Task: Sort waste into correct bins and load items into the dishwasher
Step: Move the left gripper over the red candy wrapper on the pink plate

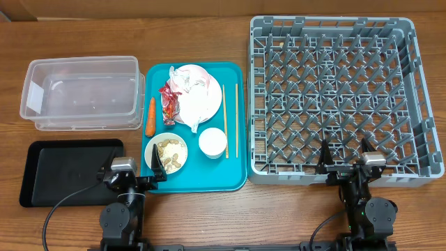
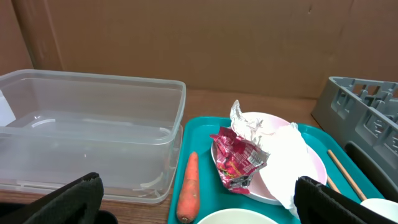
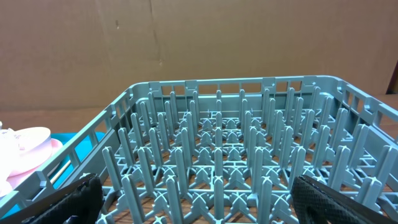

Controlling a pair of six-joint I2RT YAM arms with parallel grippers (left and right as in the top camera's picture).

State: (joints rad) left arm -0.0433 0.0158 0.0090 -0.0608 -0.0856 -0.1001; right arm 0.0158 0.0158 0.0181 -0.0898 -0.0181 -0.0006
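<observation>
Left claw (image 1: 134, 167) and right claw (image 1: 344, 159) stand fully open, empty, above the edges of the teal tray and the grey dish rack.

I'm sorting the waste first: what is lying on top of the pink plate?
The pink plate carries crumpled white-and-silver paper over much of its surface and a red snack wrapper at its left edge. Anything beneath them is hidden.

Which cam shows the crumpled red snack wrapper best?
Left wrist: the crumpled red snack wrapper is close and unobstructed, on the pale pink round plate's rim. Overhead shows it small; right wrist misses it.
</observation>
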